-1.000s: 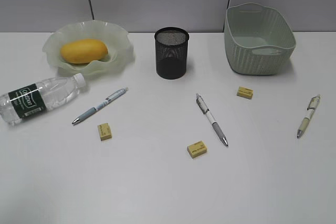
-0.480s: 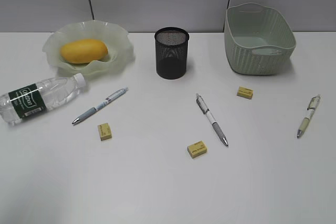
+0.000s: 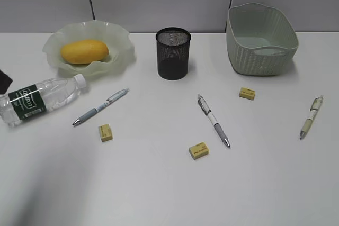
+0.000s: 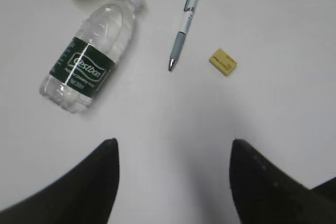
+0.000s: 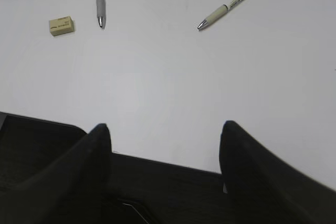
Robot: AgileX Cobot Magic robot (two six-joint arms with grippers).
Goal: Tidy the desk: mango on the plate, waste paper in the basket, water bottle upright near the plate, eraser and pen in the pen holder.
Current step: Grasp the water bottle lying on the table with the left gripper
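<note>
The mango (image 3: 85,50) lies in the pale green plate (image 3: 119,37) at the back left. The water bottle (image 3: 39,99) lies on its side on the desk (image 3: 159,183), cap toward the plate; it also shows in the left wrist view (image 4: 89,61). The black pen holder (image 3: 173,54) stands at the back middle, the basket (image 3: 259,41) at the back right. Three pens (image 3: 100,107) (image 3: 213,120) (image 3: 311,116) and three yellow erasers (image 3: 105,132) (image 3: 198,150) (image 3: 247,93) lie loose. My left gripper (image 4: 175,145) is open and empty, above the desk short of the bottle. My right gripper (image 5: 164,129) is open and empty. The waste paper is out of view.
A dark part of my left arm (image 3: 4,80) shows at the left edge of the exterior view, beside the bottle. The right gripper hangs over the desk's front edge (image 5: 157,162), with dark space below it. A grey wall runs behind the desk.
A dark part of my left arm has come into the exterior view at the left edge, with a shadow at the lower left. The objects have not moved.
</note>
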